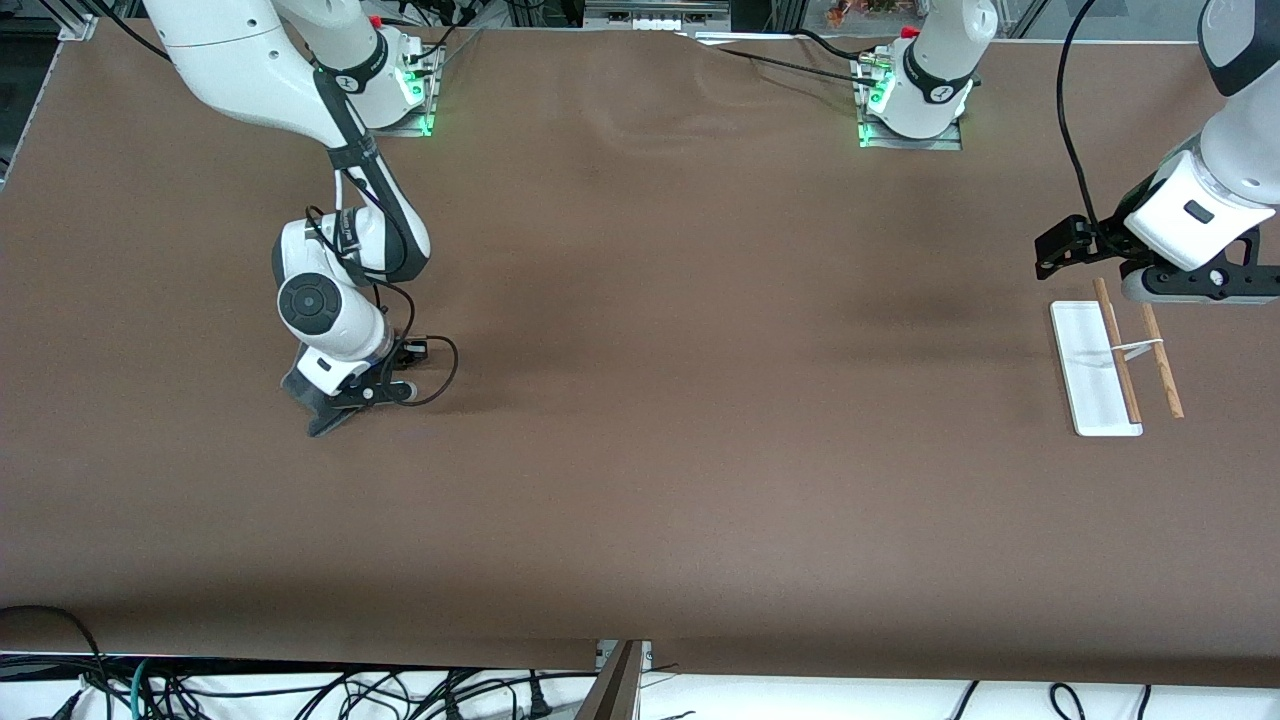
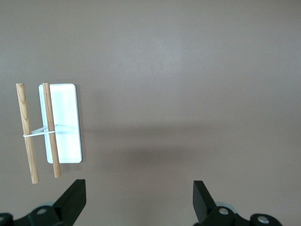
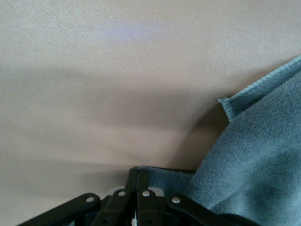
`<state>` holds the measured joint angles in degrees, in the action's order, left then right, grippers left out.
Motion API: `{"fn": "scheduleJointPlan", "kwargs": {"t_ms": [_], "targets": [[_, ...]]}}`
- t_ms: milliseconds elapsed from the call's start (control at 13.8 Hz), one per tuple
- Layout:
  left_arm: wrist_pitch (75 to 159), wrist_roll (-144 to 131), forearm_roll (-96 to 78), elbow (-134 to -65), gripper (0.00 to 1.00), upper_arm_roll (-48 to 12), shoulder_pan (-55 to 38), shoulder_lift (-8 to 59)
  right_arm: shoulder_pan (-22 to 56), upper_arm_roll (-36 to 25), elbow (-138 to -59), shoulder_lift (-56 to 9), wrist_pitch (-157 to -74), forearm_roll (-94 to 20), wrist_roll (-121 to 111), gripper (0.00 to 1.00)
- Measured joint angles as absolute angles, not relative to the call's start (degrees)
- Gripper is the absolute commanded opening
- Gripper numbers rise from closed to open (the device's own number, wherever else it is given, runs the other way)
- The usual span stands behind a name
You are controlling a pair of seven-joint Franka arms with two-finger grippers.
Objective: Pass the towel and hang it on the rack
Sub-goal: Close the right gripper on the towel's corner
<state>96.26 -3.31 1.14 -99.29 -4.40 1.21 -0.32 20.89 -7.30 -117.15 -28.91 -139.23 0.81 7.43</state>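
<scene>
Right gripper: [image 1: 322, 415] down at the table toward the right arm's end, fingers [image 3: 134, 181] pressed together and clenched on an edge of the towel.
Towel: [image 3: 254, 165] lies on the table under and beside the right gripper; in the right wrist view it reads as blue-grey, soft, with a fine nubby pile and a stitched hem along its edge, one corner folded up. From the front view only a dark grey wedge [image 1: 325, 415] shows below the gripper.
Left gripper: [image 2: 138, 200] hangs in the air above the table at the left arm's end, close by the rack, its two black fingers [image 2: 70, 200] spread wide apart with nothing between them; this arm waits.
Rack: [image 1: 1092, 370] stands on the table at the left arm's end, well apart from the towel. Flat white rectangular base with rounded corners, smooth and slightly glossy; two thin round wooden rods [image 1: 1117, 350] run parallel, one above the base's edge, the other just beside the base; a thin white crosspiece [image 1: 1135, 347] joins them. Nothing hangs on it.
Table: [image 1: 700, 400] covered in a matte brown sheet, smooth, with a few faint ripples near the arms' bases.
Arm bases: [image 1: 910, 110] white, bolted on metal plates along the table's edge farthest from the front camera, green lights glowing at each.
Room: black cables [image 1: 300, 690] trail over a white floor strip along the table's edge nearest the front camera; metal framing shows above the table.
</scene>
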Motion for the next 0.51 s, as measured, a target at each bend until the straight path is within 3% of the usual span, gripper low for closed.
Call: {"fn": "scheduleJointPlan", "kwargs": {"t_ms": [217, 506], "targets": [[96.26, -3.31, 1.14, -99.29, 1.00, -4.40, 1.21, -0.32, 20.91, -7.29, -115.76, -28.12, -136.22, 0.81, 7.41, 0.00], [96.25, -3.31, 1.14, -99.29, 1.00, -4.40, 1.20, -0.32, 21.14, -6.82, -108.47, -24.52, -122.55, 0.81, 7.41, 0.00]]}}
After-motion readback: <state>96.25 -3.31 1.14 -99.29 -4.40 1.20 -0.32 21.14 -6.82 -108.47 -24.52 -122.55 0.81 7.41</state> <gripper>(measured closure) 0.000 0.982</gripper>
